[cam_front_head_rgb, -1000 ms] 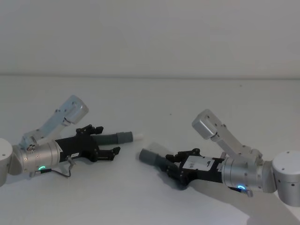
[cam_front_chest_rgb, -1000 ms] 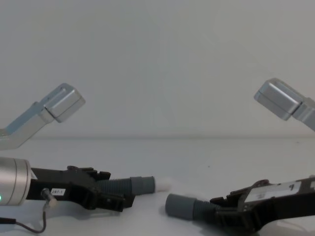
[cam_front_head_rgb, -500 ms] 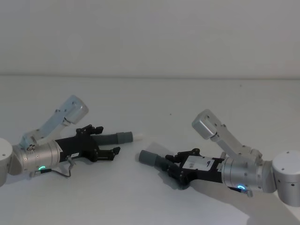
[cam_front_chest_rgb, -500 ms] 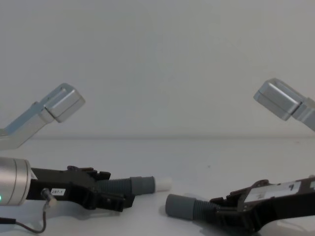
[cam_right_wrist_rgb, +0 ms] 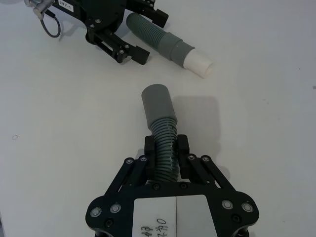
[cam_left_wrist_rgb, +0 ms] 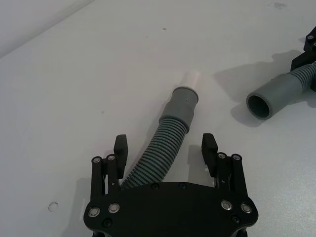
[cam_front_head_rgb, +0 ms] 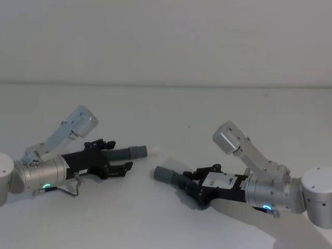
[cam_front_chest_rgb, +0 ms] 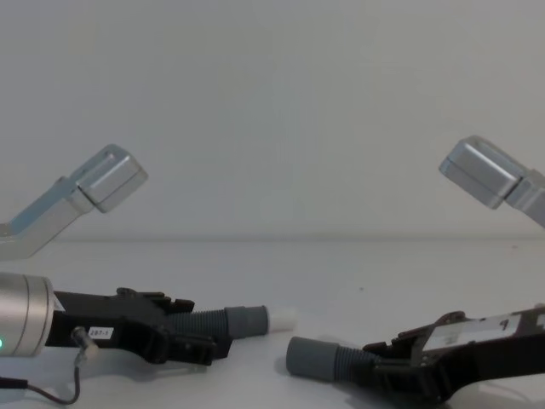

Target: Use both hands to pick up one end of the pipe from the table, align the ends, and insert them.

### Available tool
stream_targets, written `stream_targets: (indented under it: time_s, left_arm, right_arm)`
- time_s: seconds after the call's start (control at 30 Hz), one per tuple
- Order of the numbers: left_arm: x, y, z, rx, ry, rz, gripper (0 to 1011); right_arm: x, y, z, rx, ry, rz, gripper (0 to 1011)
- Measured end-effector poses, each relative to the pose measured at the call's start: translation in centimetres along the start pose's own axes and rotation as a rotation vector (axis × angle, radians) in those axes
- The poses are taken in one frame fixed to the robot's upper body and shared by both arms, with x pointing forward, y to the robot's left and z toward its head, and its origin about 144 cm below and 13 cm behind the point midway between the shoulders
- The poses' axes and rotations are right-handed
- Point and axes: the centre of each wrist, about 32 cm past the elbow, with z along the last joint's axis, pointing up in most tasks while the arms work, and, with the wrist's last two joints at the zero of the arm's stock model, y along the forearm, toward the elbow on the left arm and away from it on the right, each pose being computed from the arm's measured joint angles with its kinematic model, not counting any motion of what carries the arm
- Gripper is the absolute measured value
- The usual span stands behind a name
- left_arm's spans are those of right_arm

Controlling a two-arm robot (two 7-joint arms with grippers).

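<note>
While my left gripper (cam_left_wrist_rgb: 165, 148) stands wide open, one finger on either side of the white-tipped hose piece (cam_left_wrist_rgb: 174, 129) on the table (cam_front_head_rgb: 166, 114), not touching it: my right gripper (cam_right_wrist_rgb: 167, 148) is clamped on the second hose piece (cam_right_wrist_rgb: 163, 129), ribbed part; its grey cuff (cam_right_wrist_rgb: 156, 101) is near the white tip (cam_right_wrist_rgb: 198, 62), apart.

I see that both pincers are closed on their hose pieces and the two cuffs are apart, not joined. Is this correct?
Not fully. The right pincer is closed on its plain-cuffed hose, but the left pincer is open: the left wrist view shows its fingers standing clear on both sides of the white-tipped hose. The two cuffs are indeed apart.
</note>
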Motion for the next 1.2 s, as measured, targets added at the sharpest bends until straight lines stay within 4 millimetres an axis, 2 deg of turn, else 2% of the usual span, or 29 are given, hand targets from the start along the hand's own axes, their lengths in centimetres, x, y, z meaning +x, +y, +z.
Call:
stream_targets:
  time_s: [1.2]
  left_arm:
    - [0.00,0.00,0.00,0.000,0.000,0.001,697]
  right_arm:
    - [0.00,0.00,0.00,0.000,0.000,0.000,255]
